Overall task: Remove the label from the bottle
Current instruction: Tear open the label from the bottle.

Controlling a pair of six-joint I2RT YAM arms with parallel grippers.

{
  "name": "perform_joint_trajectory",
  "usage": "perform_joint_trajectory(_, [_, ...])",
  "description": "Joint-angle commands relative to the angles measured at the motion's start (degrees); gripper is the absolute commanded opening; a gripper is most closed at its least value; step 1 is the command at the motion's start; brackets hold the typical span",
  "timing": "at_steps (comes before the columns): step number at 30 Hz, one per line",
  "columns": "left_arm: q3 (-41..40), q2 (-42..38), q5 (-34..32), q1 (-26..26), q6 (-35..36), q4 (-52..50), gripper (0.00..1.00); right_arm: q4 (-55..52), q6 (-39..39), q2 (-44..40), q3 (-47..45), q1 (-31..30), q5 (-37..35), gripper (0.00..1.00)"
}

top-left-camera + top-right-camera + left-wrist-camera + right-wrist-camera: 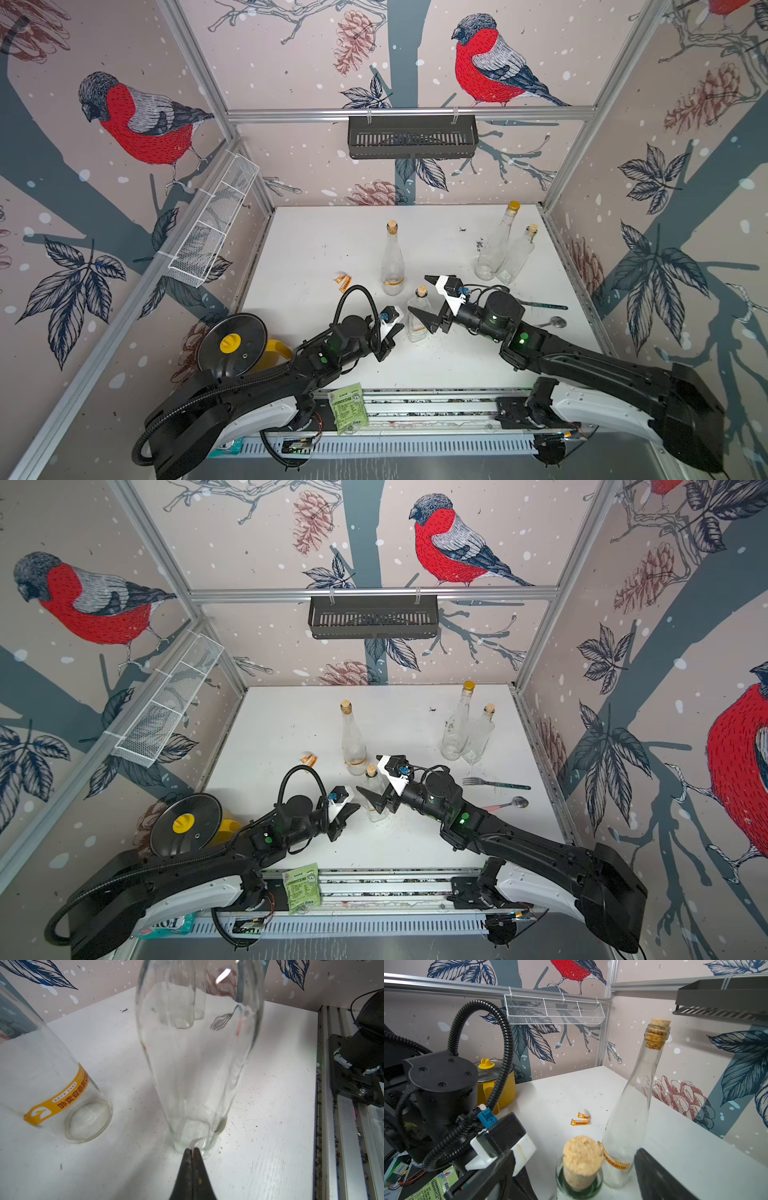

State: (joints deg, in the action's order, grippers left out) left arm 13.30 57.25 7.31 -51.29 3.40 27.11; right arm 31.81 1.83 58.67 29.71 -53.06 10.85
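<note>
Glass, clear and smooth, formed the small cork-stoppered bottle (417,320) standing mid-way on the scuffed white desk (316,249). The left gripper (192,1151) had its jaws pressed closed at the bottle's foot, while the right gripper (418,293) held its jaws gaping around the cork. Just behind stood a taller corked bottle (392,266) banded with an orange paper label (60,1101). Curled orange label scraps (343,282) lay apart.

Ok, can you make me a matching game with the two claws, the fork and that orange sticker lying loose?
Things:
1 left claw
2 right claw
3 loose label
4 fork

States:
A beside the spoon
B shut
C open, astride the short bottle
D curled up near the tall bottle

Pairs: 1-B, 2-C, 3-D, 4-A
</note>
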Motion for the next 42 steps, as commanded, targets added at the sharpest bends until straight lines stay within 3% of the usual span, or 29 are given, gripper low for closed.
perform_joint_trajectory(1, [0.3, 0.5, -3.9, 0.1, -0.9, 0.3, 0.0, 2.5, -0.8, 1.3, 1.1, 1.3, 5.3, 0.84])
perform_joint_trajectory(13, [0.2, 0.9, -4.1, 0.0, -0.9, 0.6, 0.0, 0.5, -0.9, 5.9, 4.6, 3.9, 13.4, 0.65])
perform_joint_trajectory(25, [-0.2, 0.0, -4.3, 0.0, -0.9, 0.7, 0.0, 0.8, -1.5, 8.2, 5.4, 4.4, 15.0, 0.35])
perform_joint_trajectory(30, [-0.2, 0.1, -4.1, 0.1, -0.8, 0.7, 0.0, 0.9, -1.7, 7.9, 4.8, 4.0, 12.1, 0.21])
perform_joint_trajectory(35, [-0.2, 0.1, -3.3, 0.1, -0.6, 0.7, 0.0, 0.7, -2.6, 8.0, 4.9, 2.7, 3.9, 0.03])
perform_joint_trajectory(42, [-0.5, -0.6, -2.7, 0.1, -0.1, 0.8, 0.0, 0.7, -2.2, 7.9, 5.3, -1.7, -8.1, 0.01])
